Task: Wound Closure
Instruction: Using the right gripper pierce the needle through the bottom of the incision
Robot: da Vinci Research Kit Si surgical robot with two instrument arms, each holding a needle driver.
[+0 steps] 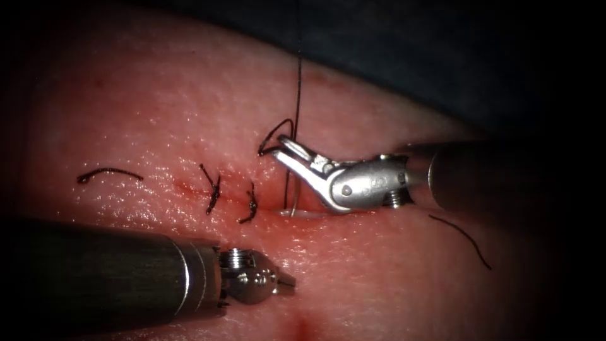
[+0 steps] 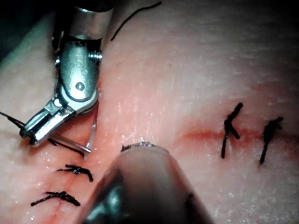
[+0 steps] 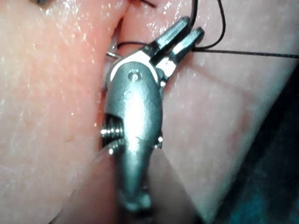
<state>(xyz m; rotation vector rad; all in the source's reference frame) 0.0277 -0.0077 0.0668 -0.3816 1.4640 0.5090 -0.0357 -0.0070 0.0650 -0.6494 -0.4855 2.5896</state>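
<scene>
Tissue: pink, glistening slab of pork belly [image 1: 391, 278] with a horizontal cut [image 1: 189, 187] running across its middle.
Red fluid: a thin red streak [image 1: 183, 187] along the cut, left of the two stitches.
Stitches: two short knotted black stitches [image 1: 213, 192] and [image 1: 250, 205] across the cut, side by side, left of the right tool.
Needle: thin curved silvery steel needle [image 1: 291, 205] at the cut, just right of the stitches and under the right pincer; its lower bend lies at the wound edge; whether it is in the tissue I cannot tell.
Thread: fine black thread [image 1: 299, 88] rising straight up from the right pincer, with a small loop [image 1: 275, 136] beside the tips.
Right pincer: silvery wristed metal tool [image 1: 281, 149] entering from the right, tips over the cut, slightly spread around the thread; whether it grips the thread I cannot tell.
Left pincer: silvery tool on a dark shaft [image 1: 291, 282], below the cut, pressed together, holding nothing, apart from needle and thread.
Cut thread ends: one loose black piece [image 1: 108, 172] left of the stitches, another [image 1: 461, 237] below the right tool.
</scene>
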